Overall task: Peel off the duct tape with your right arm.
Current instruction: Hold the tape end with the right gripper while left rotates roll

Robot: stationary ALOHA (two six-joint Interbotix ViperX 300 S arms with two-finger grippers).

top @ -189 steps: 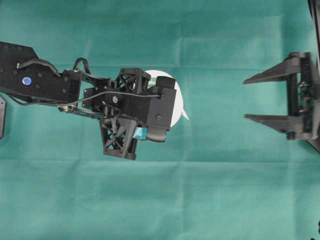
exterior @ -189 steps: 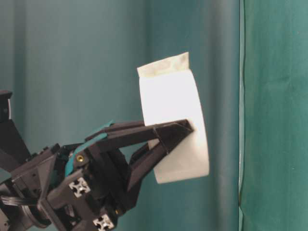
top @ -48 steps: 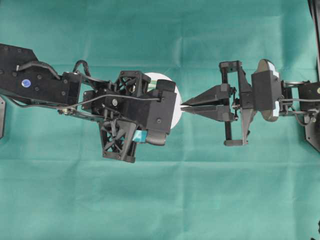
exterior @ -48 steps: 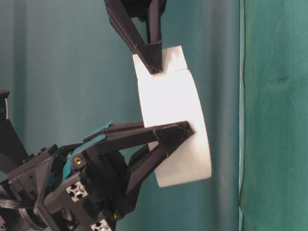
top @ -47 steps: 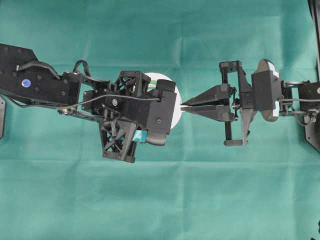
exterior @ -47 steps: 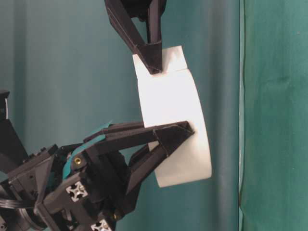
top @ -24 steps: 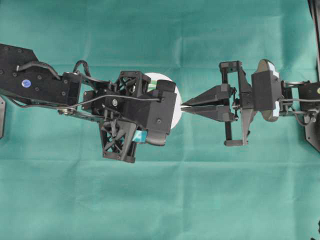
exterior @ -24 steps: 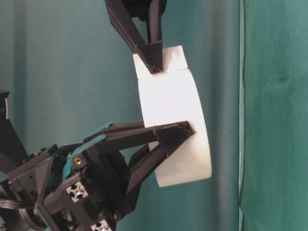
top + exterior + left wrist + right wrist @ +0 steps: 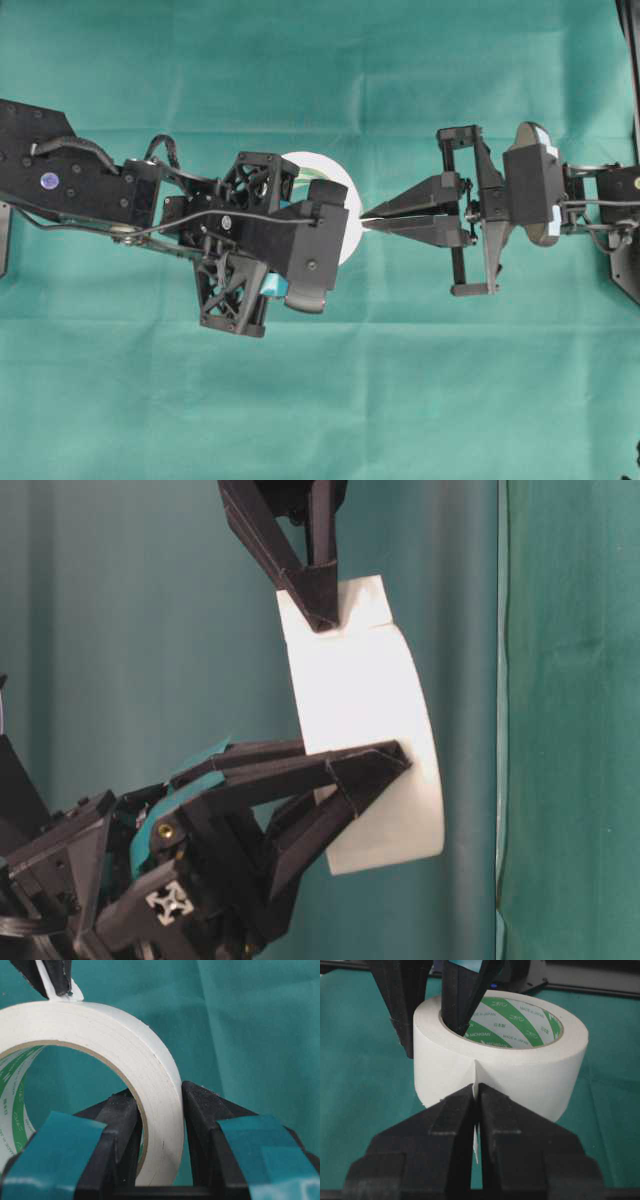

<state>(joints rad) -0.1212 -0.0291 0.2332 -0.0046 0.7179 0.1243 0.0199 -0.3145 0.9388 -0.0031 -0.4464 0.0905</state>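
We see the duct tape, a white roll with a green-printed inner core, held up off the table, which is covered in a green cloth; the left gripper carries it, its jaws clamped across the wall of the roll, one finger inside the core and the other against the outer face; in the left wrist view the two black fingers, each backed by a teal pad, press the white band from both sides.

From the opposite side the right gripper reaches in with its long pointed fingers drawn together to a tip; its jaws are pinched on the loose strip end of the tape; in the right wrist view the thin white strip runs down between the two black fingers, which meet right at the outer face of the roll, beside a faint seam in the white band.

In the table-level view the roll stands on edge, slightly tilted; the right fingers come down from above onto a short white flap standing up off the top of the roll; the left fingers grip it lower down, from the left.

In the overhead view the two arms face each other across the middle, the right arm with its pale grey oval wrist part lying level, and most of the roll hidden under the left gripper.
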